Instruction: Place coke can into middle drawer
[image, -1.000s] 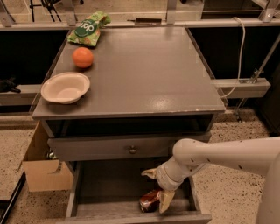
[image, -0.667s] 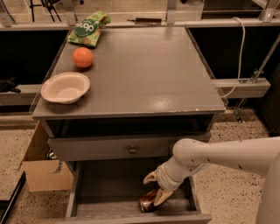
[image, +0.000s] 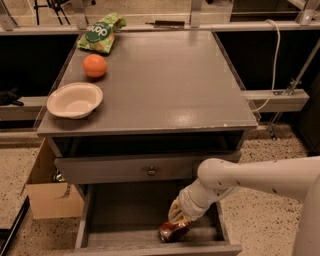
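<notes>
The middle drawer (image: 120, 215) is pulled out below the cabinet top, showing a grey floor and low side walls. The coke can (image: 172, 232), dark red with a metal end, lies on its side on the drawer floor near the front right. My gripper (image: 176, 216) reaches down into the drawer on the white arm (image: 250, 180) and sits right over the can, touching or nearly touching its top. The fingers show below the arm's wrist.
The cabinet top (image: 165, 85) holds a round orange fruit (image: 94, 65), a white bowl (image: 75, 100) and a green chip bag (image: 100, 32). A shut drawer front with a knob (image: 151, 171) is above the open drawer. A cardboard box (image: 47, 192) stands at the left.
The gripper has closed over the can in the drawer. The can has stayed on the drawer floor near the front.
</notes>
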